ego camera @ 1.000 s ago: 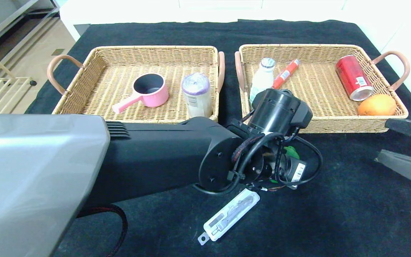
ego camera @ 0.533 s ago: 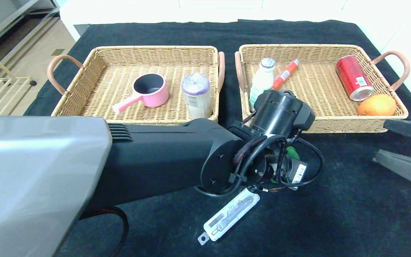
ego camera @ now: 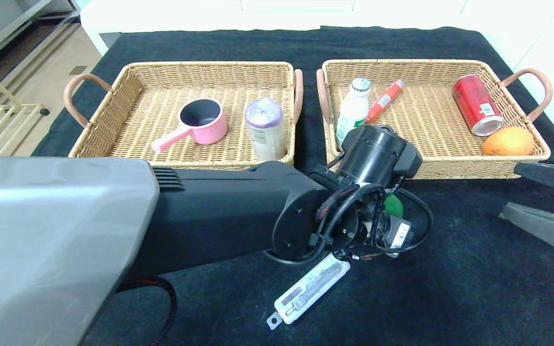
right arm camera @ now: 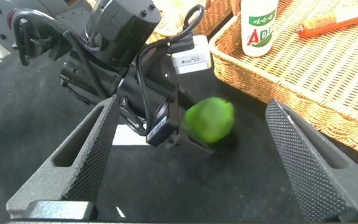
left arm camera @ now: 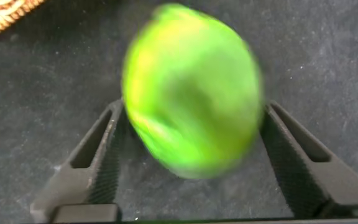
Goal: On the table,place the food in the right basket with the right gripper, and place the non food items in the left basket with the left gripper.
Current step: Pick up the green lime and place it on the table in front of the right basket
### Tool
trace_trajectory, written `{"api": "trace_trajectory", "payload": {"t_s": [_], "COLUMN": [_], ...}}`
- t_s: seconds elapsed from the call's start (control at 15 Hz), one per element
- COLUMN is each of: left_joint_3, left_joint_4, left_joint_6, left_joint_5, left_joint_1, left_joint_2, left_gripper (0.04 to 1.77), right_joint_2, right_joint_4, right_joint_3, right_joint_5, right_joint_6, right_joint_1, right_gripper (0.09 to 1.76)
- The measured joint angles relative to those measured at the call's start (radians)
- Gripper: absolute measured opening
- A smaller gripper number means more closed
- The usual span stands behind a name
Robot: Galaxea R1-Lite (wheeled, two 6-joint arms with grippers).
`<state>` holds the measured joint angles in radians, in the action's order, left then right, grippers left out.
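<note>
Green fruit (left arm camera: 191, 121) sits between the left gripper's (left arm camera: 191, 163) spread fingers (left arm camera: 104, 163); right gripper (right arm camera: 191, 163) fingers spread.

**Even bright light, with blur on the green fruit**

The head view is bright and evenly lit. The white surroundings along the upper edge and right side are washed out, and the black cloth tabletop (ego camera: 450, 269) takes only faint, soft shadows. The big grey arm casing (ego camera: 41, 250) at lower left carries a pale sheen and looks soft, being so close to the lens. In the left wrist view the round green fruit (left arm camera: 191, 121) is smeared, its outline fuzzy, while the cloth's texture stays fairly crisp. In the right wrist view the same fruit (right arm camera: 209, 119) is slightly blurred over a small dark shadow.
</note>
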<state>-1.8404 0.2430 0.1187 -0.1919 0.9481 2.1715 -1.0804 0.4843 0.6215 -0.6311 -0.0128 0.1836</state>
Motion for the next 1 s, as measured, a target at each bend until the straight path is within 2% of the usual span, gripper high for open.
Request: {"api": "trace_trajectory", "payload": {"t_s": [0.47,0.73,1.0], "left_joint_3": [0.063,0.187,0.297], "left_joint_4": [0.012,0.024,0.031], "left_joint_6": [-0.005,-0.06,-0.108], "left_joint_5": [-0.033,-0.092,-0.116], "left_joint_1": [0.011,0.011,0.009], "left_joint_2": [-0.093,-0.169,-0.252], "left_gripper": [1.62,1.66,1.68], "right_joint_2": [0.034,0.05,0.053], "right_joint_4": [-0.004,-0.006,-0.006], "right_joint_3": [-0.004,-0.006,-0.007], "right_joint_5": [-0.001,-0.001,0.0], "right_joint_6": [0.0,0.001,0.001], "right_joint_1": [0.005,0.009,0.011], "right_gripper": [1.71,1.71,1.71]}}
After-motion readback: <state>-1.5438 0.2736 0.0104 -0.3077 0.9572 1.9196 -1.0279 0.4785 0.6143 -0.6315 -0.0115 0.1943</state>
